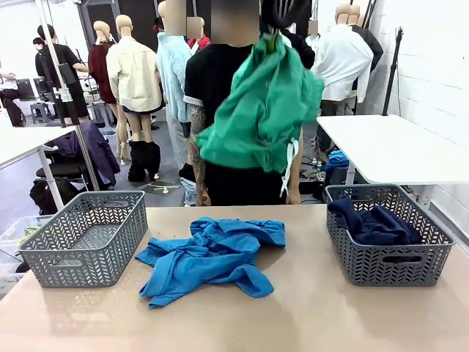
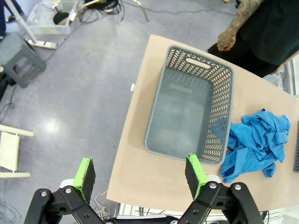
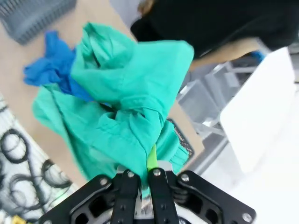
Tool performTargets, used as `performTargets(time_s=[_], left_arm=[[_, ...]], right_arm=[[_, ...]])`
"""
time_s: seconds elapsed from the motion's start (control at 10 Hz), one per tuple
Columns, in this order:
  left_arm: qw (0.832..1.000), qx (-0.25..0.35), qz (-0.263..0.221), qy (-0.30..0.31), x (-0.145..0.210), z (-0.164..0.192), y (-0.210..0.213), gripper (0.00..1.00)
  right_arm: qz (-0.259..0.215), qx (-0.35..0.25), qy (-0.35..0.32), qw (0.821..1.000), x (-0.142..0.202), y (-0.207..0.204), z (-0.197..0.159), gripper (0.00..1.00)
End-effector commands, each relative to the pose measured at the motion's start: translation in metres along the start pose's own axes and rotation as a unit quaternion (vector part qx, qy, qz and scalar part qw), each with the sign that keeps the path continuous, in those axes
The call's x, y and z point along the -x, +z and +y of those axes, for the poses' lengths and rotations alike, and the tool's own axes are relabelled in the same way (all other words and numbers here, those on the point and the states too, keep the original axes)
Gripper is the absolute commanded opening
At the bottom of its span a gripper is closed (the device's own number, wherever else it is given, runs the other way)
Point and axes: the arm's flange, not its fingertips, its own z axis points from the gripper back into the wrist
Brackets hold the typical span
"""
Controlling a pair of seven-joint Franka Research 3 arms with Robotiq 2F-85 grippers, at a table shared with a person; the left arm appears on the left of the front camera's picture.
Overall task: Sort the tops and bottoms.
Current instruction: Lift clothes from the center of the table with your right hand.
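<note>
A sea-green garment (image 1: pixel 260 110) with a white drawstring hangs high above the table's far edge, in front of the person. My right gripper (image 1: pixel 275 31) is shut on its top; in the right wrist view the cloth (image 3: pixel 126 102) bunches between the closed fingers of that gripper (image 3: pixel 148 161). A bright blue garment lies crumpled in a heap at the table's middle. A dark navy garment (image 1: pixel 374 224) lies in the right basket (image 1: pixel 432 253). High over the table's left end, my left gripper (image 2: pixel 140 172) stands open and holds nothing, with the blue heap (image 2: pixel 254 142) off to its right.
A grey basket (image 1: pixel 44 253) stands at the table's left with nothing in it (image 2: pixel 219 112). The person in black (image 1: pixel 212 81) stands at the far edge, one hand (image 2: pixel 226 42) near that basket. A white table (image 1: pixel 396 147) is behind at the right.
</note>
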Motion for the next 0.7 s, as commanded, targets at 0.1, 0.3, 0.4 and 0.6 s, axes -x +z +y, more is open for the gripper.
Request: performTargets(time_s=[0.1,0.3,0.4,0.6], left_arm=[[1.0,0.005,-0.001,-0.001,-0.001,0.001,0.0,1.0],[1.0,0.005,-0.001,-0.001,-0.001,0.001,0.0,1.0],[1.0,0.005,-0.001,-0.001,-0.001,0.001,0.0,1.0],[1.0,0.005,-0.001,-0.001,-0.001,0.001,0.0,1.0]], right_arm=[[0.041,-0.001,-0.02,0.999,-0.039,0.012,0.003,0.0],[-0.004,0.006,-0.012,1.0,0.001,0.022,0.005,0.0],[-0.004,0.006,-0.012,1.0,0.001,0.022,0.005,0.0],[-0.004,0.006,-0.012,1.0,0.001,0.022,0.005,0.0]])
